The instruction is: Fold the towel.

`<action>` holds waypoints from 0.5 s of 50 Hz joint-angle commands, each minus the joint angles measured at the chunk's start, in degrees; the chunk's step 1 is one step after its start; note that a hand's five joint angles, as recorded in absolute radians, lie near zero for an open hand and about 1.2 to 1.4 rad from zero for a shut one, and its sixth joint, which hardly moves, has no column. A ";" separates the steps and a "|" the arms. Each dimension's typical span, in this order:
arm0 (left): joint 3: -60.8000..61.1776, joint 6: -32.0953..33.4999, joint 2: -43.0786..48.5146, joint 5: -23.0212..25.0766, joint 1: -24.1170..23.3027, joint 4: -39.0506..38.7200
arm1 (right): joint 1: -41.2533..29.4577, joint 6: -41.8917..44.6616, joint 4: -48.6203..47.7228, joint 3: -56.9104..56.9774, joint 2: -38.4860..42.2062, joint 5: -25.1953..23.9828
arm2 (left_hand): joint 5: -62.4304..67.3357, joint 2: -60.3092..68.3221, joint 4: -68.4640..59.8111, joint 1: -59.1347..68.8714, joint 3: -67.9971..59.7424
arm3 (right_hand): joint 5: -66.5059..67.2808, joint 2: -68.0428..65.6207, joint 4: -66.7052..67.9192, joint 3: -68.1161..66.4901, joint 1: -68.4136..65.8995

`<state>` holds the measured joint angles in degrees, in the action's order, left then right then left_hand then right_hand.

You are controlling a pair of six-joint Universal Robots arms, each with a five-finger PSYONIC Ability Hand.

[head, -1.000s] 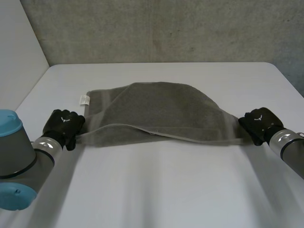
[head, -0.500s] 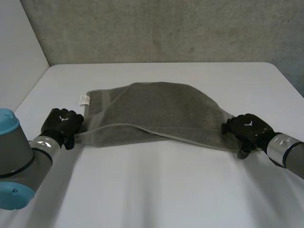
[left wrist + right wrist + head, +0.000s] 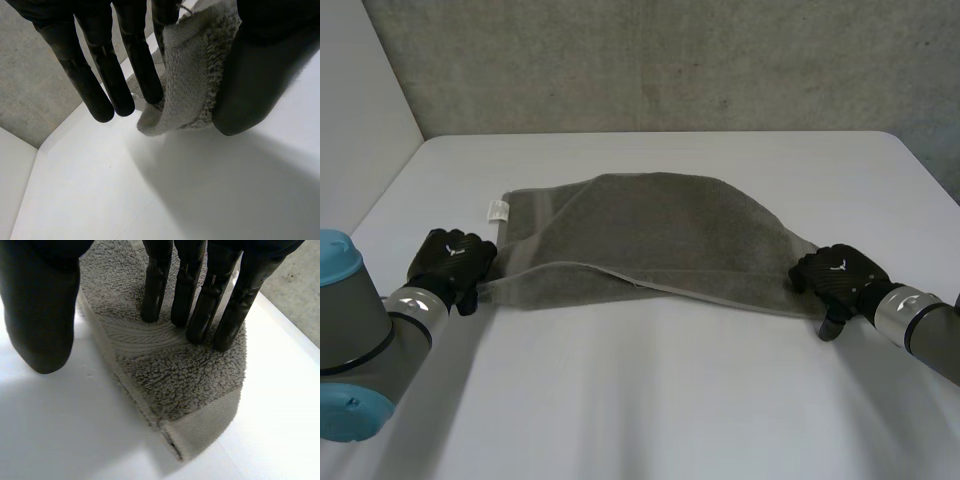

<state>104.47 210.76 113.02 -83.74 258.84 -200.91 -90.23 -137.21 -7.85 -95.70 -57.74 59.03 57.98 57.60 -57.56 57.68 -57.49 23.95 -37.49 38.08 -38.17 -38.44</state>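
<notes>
A grey towel (image 3: 650, 230) lies across the white table (image 3: 650, 400), its near layer doubled back over the far one. At the towel's left near corner my left hand (image 3: 450, 262) pinches the cloth; in the left wrist view that corner (image 3: 195, 75) sits between the thumb (image 3: 260, 75) and the fingers (image 3: 145, 70). My right hand (image 3: 835, 275) rests on the towel's right end. There its straight fingers (image 3: 200, 300) press down on the folded cloth (image 3: 175, 375), while the thumb (image 3: 40, 315) hangs beside the towel's edge over bare table.
A small white label (image 3: 497, 210) sticks out at the towel's far left corner. A grey wall (image 3: 670, 60) rises behind the table and a pale panel (image 3: 360, 120) stands along its left side. Bare table stretches in front of the towel.
My right hand has let go of the towel's right near corner, opened and moved inward onto the towel's right end. The left hand has kept its grip and barely moved.
</notes>
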 commanded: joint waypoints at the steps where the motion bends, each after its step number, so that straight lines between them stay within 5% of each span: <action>1: -0.06 0.00 0.01 -0.02 -0.01 -0.01 | -0.21 -0.17 -0.68 1.30 0.44 0.73 | -17.06 -6.68 6.64 -6.75 6.57 | 6.42 -2.87 2.28 -2.19 -1.92; 25: 0.03 0.00 0.18 0.06 -0.01 -0.01 | -0.74 -0.25 -0.50 4.73 2.72 2.05 | -17.06 -6.68 6.64 -6.75 6.57 | 6.41 -2.87 2.28 -2.19 -1.92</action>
<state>104.48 210.76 113.12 -83.68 258.84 -200.92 -91.00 -137.59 -8.34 -91.67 -56.23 60.96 57.98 57.60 -57.56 57.68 -57.49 30.07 -37.86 39.32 -39.26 -39.46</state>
